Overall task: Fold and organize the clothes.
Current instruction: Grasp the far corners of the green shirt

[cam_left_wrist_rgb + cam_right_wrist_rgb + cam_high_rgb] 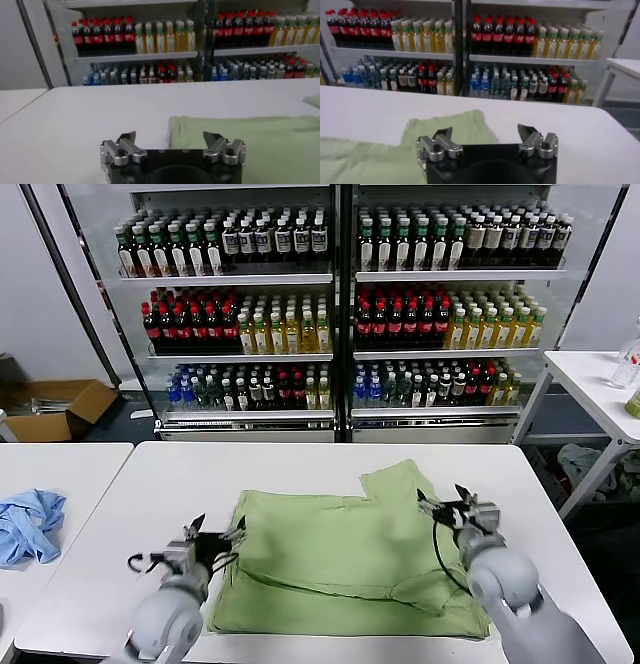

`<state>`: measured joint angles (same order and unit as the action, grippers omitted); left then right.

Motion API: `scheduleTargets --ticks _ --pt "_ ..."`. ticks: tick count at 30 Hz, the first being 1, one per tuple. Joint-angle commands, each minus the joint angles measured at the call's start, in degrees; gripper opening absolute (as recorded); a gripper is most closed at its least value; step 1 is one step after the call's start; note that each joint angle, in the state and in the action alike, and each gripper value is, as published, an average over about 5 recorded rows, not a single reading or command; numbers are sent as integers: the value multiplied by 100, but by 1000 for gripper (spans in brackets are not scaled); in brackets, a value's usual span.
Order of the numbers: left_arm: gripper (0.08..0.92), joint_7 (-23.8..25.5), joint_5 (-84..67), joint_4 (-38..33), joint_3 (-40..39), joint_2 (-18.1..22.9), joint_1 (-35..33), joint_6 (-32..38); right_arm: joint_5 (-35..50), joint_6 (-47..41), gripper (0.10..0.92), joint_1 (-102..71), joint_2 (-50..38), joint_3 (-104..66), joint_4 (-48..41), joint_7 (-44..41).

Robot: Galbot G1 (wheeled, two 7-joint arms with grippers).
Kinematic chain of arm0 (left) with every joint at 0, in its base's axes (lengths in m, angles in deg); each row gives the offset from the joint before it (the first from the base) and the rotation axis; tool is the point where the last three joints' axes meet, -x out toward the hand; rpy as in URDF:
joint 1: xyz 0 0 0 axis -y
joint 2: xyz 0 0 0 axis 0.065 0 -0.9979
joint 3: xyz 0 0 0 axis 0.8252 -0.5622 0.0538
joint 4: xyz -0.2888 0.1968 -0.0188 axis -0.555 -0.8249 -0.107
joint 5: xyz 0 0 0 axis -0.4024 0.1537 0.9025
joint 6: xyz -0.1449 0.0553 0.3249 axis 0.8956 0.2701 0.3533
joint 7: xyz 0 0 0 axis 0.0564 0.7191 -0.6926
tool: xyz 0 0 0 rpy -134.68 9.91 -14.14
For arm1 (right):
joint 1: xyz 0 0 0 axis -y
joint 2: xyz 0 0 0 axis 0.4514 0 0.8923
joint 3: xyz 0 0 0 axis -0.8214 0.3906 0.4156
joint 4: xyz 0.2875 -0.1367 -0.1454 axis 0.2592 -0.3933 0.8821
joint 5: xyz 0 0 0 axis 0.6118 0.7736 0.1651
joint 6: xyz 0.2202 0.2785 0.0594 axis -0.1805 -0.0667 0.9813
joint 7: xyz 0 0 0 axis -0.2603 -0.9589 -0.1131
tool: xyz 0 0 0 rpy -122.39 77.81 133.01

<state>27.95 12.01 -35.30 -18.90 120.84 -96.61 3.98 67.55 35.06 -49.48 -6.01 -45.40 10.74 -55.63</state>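
Shirt (345, 554) between both open pincers, seemingly untouched.

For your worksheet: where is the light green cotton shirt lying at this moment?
In the head view, the light green cotton shirt lies partly folded on the white table, centre to right, between the open left gripper and the open right gripper.

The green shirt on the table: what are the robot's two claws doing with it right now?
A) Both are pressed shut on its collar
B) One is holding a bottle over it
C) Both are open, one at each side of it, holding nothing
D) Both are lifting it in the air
C: the left gripper and right gripper are open and empty, one at each side of the green shirt lying on the white table.
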Motion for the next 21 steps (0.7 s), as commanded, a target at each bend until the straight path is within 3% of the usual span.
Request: scheduleTargets --ticks 1,6,14,17,21 --pt "823 -39 -102 1725 -739 176 1784 -99 212 -109 822 1870 403 884 -2145 -131" --pt "823 -12 -135 1954 -851 299 1949 -108 124 -123 823 2153 717 1054 -2893 -234" --pt "812 33 -596 2000 -847 317 1830 -256 56 -129 823 2043 899 1184 -3192 -329" --pt "753 93 -706 1916 -859 271 1719 -288 134 -131 794 1976 903 1184 -3231 -320" --pt "641 138 -805 1841 -852 226 1593 -294 302 -132 691 1865 865 1179 -3134 -295"
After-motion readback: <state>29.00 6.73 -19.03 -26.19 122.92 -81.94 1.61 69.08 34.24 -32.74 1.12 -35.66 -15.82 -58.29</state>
